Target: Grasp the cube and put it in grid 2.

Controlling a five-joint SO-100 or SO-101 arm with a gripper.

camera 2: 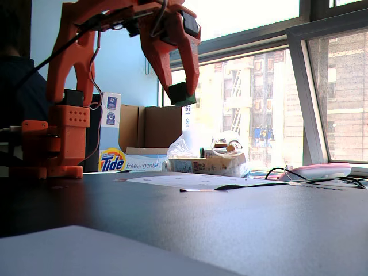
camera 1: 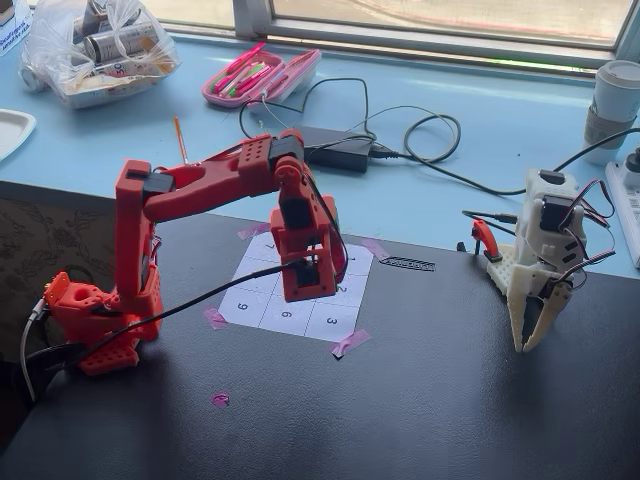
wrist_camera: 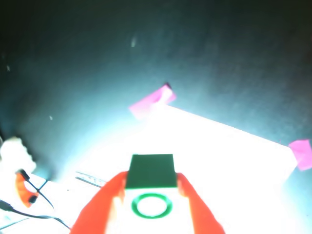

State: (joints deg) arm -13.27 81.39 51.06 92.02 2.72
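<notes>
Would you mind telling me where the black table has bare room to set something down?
The black table is bare in front of the numbered sheet, between the red arm and the white arm. It is crowded around the sheet, where the gripper holds the cube, and on the blue counter behind.

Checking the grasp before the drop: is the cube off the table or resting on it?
Off the table. The cube hangs clamped in the gripper well above the dark table in a fixed view.

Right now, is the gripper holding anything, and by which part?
Yes: the gripper holds the cube, one finger on each of two opposite side faces, ring-marked face left uncovered. It is lifted clear of the table.
</notes>
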